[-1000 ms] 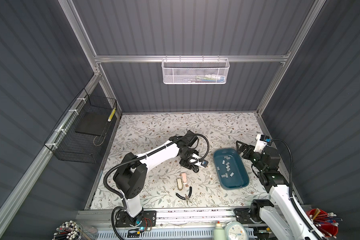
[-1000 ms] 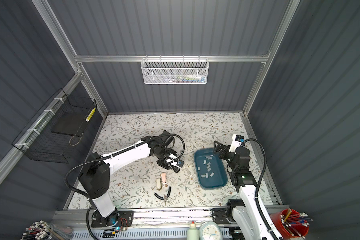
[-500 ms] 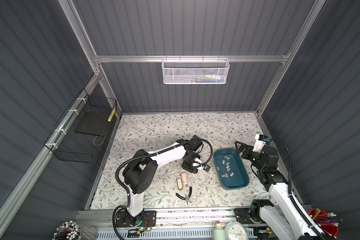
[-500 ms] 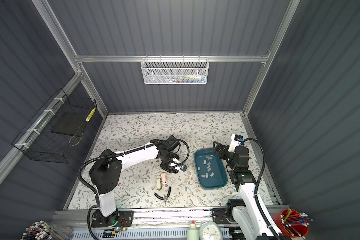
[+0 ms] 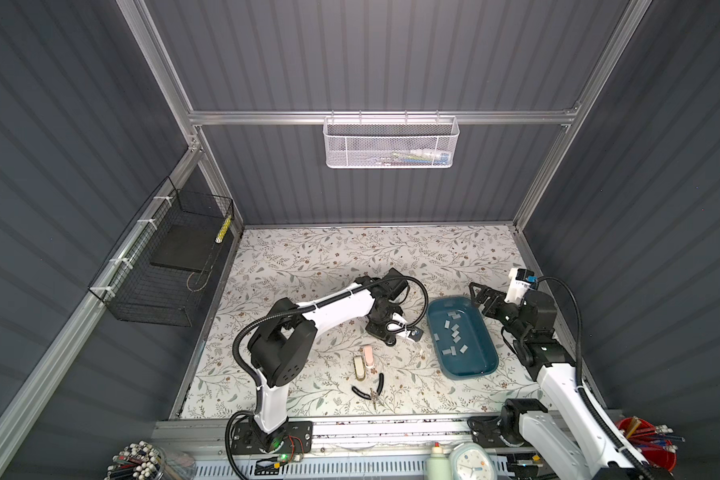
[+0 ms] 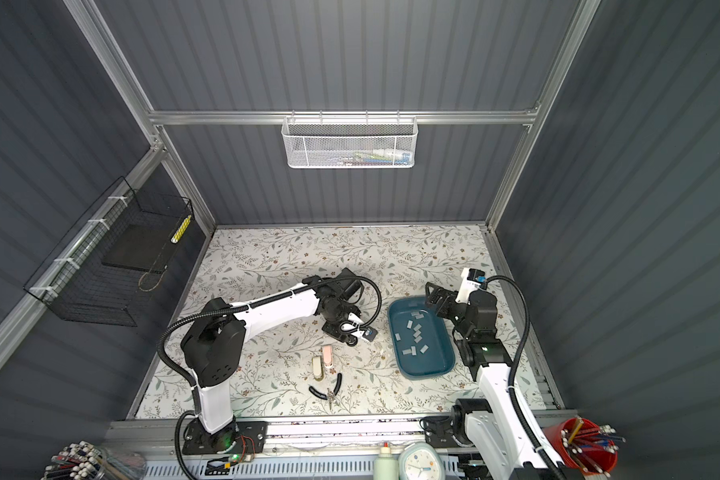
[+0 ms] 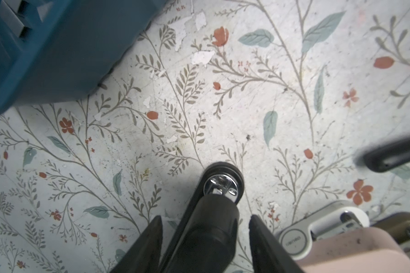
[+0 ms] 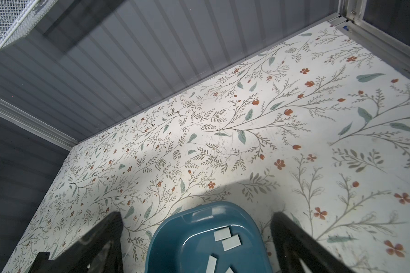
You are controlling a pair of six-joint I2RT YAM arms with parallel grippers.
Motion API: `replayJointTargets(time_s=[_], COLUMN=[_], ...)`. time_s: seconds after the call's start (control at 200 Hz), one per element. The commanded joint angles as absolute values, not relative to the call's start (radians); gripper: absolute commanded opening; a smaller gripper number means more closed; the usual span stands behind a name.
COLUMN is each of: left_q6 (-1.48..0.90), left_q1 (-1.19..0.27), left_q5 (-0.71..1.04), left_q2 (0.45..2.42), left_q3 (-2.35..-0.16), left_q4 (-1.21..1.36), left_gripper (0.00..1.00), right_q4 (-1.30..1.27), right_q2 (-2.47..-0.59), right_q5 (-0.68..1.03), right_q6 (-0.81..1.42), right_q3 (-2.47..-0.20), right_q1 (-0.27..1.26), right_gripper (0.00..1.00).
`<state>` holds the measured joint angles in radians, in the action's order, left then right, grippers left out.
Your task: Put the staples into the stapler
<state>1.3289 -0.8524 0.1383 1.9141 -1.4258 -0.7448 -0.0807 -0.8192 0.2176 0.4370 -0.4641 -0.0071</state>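
1. Small flat silver-grey rectangular metal staples (image 5: 454,331): about ten, scattered loose inside oblong teal plastic tray (image 5: 466,375).
2. Black stapler (image 7: 211,227): lying on floral surface (image 7: 270,94) near tray, round chrome plate at tip.

We see silver-grey staples (image 5: 454,333) in a teal tray (image 5: 474,363), a white floral-print mat (image 5: 308,266), a black stapler (image 7: 208,227), and, at the tray's nine o'clock, a pink item (image 5: 367,356).
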Motion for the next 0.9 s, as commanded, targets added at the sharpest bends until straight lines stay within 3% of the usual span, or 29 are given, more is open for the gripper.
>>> replayJointTargets(time_s=[0.0,0.225,0.42,0.64,0.77,0.896], left_q6=[1.334,1.334,1.335,1.337,1.339,1.335], left_q1=[-0.858,-0.858,-0.859,-0.86,-0.861,-0.86], left_q5=[0.124,0.09,0.086,0.08,0.075,0.083], left_q2=[1.911,1.933,1.947,1.964,1.965,1.951], left_q3=[-1.427,-1.426,-1.439,-1.439,-1.446,-1.461], left_q4=[-0.758,-0.753,-0.765,-0.768,-0.771,-0.782], left_gripper=[0.63,0.62,0.51,0.54,0.41,0.19], right_q4=[-0.08,-0.081,-0.081,-0.08,-0.08,-0.08], right_q2=[-0.824,-0.837,-0.843,-0.85,-0.852,-0.856], right_q5=[0.229,0.233,0.234,0.239,0.239,0.234], right_q6=[0.426,0.428,0.428,0.427,0.427,0.429], right_q3=[-0.499,-0.503,-0.505,-0.506,-0.509,-0.509], right_q1=[-0.009,-0.009,-0.009,-0.008,-0.008,-0.009], right_gripper=[0.99,0.99,0.99,0.99,0.99,0.99])
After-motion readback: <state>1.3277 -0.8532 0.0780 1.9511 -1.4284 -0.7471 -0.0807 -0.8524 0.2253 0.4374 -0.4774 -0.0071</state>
